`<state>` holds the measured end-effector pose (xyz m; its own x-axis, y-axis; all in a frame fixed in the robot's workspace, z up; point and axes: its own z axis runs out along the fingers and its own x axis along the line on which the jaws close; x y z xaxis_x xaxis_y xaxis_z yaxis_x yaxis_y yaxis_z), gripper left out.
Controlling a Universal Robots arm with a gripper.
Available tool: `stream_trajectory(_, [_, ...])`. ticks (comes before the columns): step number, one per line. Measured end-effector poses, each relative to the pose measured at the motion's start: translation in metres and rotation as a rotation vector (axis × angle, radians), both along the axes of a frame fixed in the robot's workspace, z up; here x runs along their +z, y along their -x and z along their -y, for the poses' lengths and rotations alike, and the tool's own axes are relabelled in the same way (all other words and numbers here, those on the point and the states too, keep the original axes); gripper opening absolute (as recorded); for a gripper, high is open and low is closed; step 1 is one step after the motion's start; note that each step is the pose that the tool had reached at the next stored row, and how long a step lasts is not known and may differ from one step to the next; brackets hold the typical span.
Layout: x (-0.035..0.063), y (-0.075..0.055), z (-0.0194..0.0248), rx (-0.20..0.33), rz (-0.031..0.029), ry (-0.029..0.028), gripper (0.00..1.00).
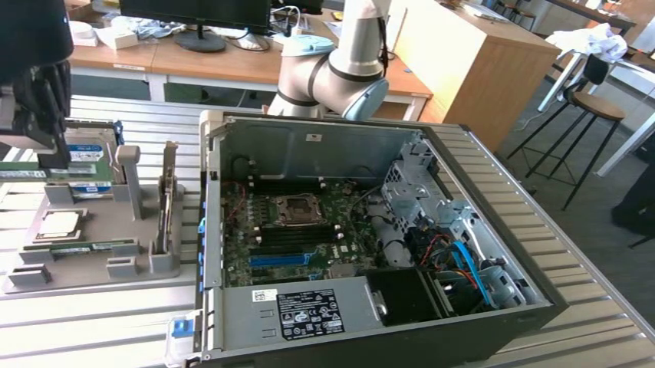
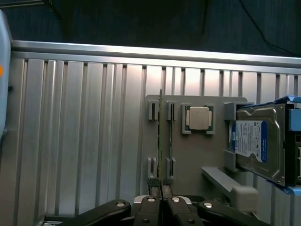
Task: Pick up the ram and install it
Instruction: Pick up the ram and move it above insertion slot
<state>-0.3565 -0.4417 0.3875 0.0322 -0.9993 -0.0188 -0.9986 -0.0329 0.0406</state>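
The ram [image 2: 160, 141] is a thin green stick seen edge-on, running out from my fingertips over the grey holder [image 2: 197, 160]. My gripper [image 2: 162, 192] is shut on its middle. In the exterior view the gripper [image 1: 54, 157] hangs above the holder's far left part [image 1: 92, 222], with the green ram [image 1: 31, 175] just under it. A second, similar stick [image 2: 170, 141] sits in its slots beside the held one, and lies across the holder's front [image 1: 87, 247].
The holder also carries a silver processor chip [image 2: 197, 117] and a hard drive [image 2: 258, 141] with a blue-white label. The open computer case [image 1: 215, 230] stands at the exterior view's right of the holder, motherboard [image 1: 297, 230] exposed. Ribbed metal table [image 2: 84, 141] surrounds them.
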Motion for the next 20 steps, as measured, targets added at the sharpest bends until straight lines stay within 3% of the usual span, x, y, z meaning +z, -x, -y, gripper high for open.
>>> stream_trajectory(10, [0.0187, 0.000, 0.0000, -0.002, 0.0000, 0.0000, 0.11])
stream_trajectory(20, [0.0266, 0.000, 0.0000, -0.005, -0.0001, 0.0001, 0.11])
